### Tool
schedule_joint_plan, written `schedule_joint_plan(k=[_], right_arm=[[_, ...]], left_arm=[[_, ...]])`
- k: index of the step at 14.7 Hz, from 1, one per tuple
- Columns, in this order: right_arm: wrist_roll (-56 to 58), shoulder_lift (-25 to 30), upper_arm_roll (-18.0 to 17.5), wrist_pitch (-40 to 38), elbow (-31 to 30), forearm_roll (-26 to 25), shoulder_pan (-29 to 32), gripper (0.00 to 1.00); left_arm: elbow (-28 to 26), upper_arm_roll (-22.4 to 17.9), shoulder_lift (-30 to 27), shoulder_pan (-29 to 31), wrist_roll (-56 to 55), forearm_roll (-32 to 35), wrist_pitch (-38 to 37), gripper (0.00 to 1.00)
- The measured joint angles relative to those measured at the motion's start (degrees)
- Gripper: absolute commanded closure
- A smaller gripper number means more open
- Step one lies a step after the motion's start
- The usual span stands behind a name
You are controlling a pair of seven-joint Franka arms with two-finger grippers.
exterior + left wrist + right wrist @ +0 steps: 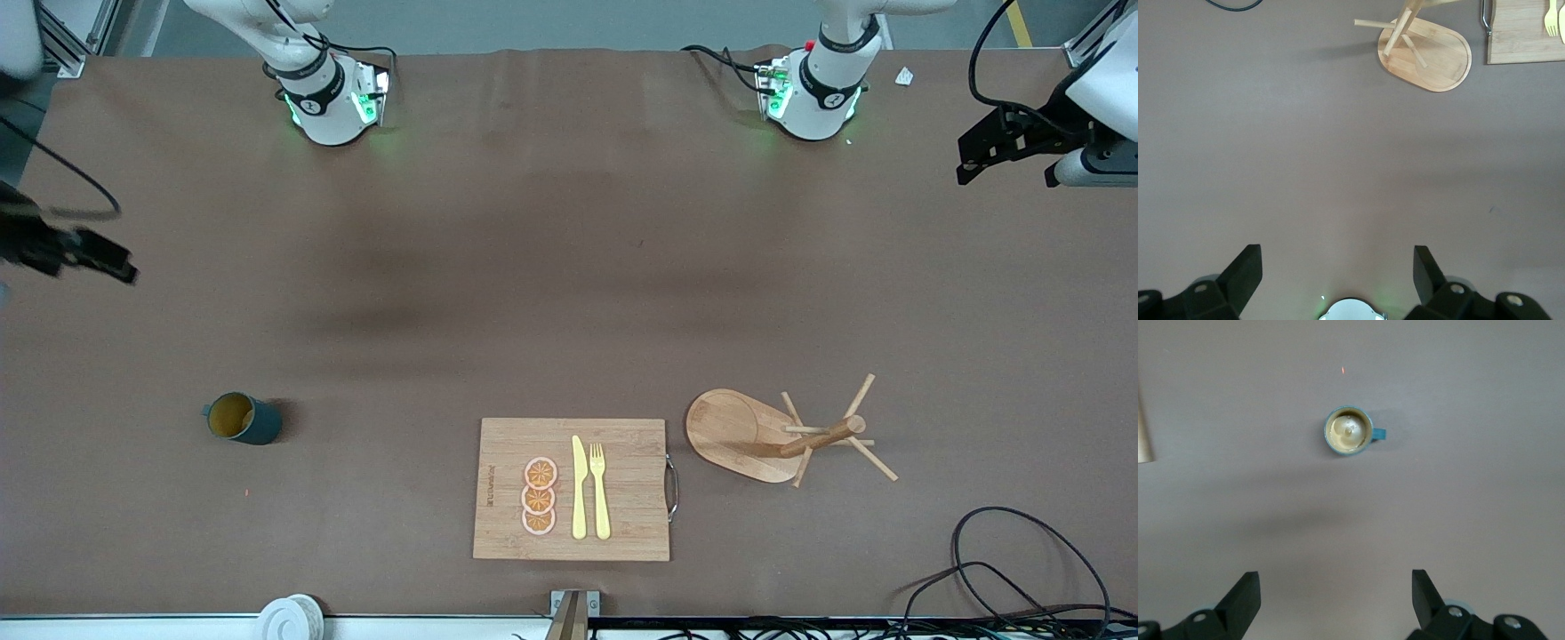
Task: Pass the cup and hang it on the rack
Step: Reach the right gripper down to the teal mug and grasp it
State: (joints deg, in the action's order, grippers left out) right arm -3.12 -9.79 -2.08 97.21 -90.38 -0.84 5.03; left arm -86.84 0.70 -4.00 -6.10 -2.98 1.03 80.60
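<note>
Right gripper (111, 267) up high over the right arm's end of the counter (551, 267), fingers spread wide, holding nothing. Cup (242, 419) upright on the counter below, well apart from it, nearer the front camera; handle on the side away from the cutting board (572, 489). Right arm is clearly the nearer one, so likely it picks. Rack (782, 437) just beside the board toward the left arm's end. Left gripper (982, 156) waits high, wide open, empty.
</note>
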Motion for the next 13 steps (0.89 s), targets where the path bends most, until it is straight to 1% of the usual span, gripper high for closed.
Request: schedule_joint_plan(k=[4, 7, 8, 9, 10, 11, 13], right_arm=[[-0.1, -14.7, -0.4, 14.6, -0.3, 0.4, -0.5, 0.0], [-0.2, -22.9, -0.4, 24.3, -0.2, 0.5, -0.5, 0.0], [-0.2, -25.0, -0.5, 26.7, -0.1, 0.5, -0.6, 0.05], [-0.2, -26.7, -0.5, 28.4, 0.0, 0.6, -0.7, 0.33], [-0.2, -28.0, -0.5, 29.1, 0.2, 0.6, -0.9, 0.54], [-0.2, -28.8, -0.5, 29.2, 0.4, 0.6, -1.1, 0.71], [-0.2, -29.1, -0.5, 29.1, 0.8, 0.6, -1.2, 0.89]], left_arm=[[0.0, 0.0, 0.1, 0.0, 0.0, 0.0, 0.0, 0.0], [-0.1, 0.0, 0.3, 0.0, 0.0, 0.0, 0.0, 0.0], [-0.1, 0.0, 0.5, 0.0, 0.0, 0.0, 0.0, 0.0], [-0.1, 0.0, 0.6, 0.0, 0.0, 0.0, 0.0, 0.0], [-0.1, 0.0, 0.8, 0.0, 0.0, 0.0, 0.0, 0.0], [-0.1, 0.0, 0.8, 0.0, 0.0, 0.0, 0.1, 0.0], [-0.1, 0.0, 0.9, 0.0, 0.0, 0.0, 0.3, 0.0]])
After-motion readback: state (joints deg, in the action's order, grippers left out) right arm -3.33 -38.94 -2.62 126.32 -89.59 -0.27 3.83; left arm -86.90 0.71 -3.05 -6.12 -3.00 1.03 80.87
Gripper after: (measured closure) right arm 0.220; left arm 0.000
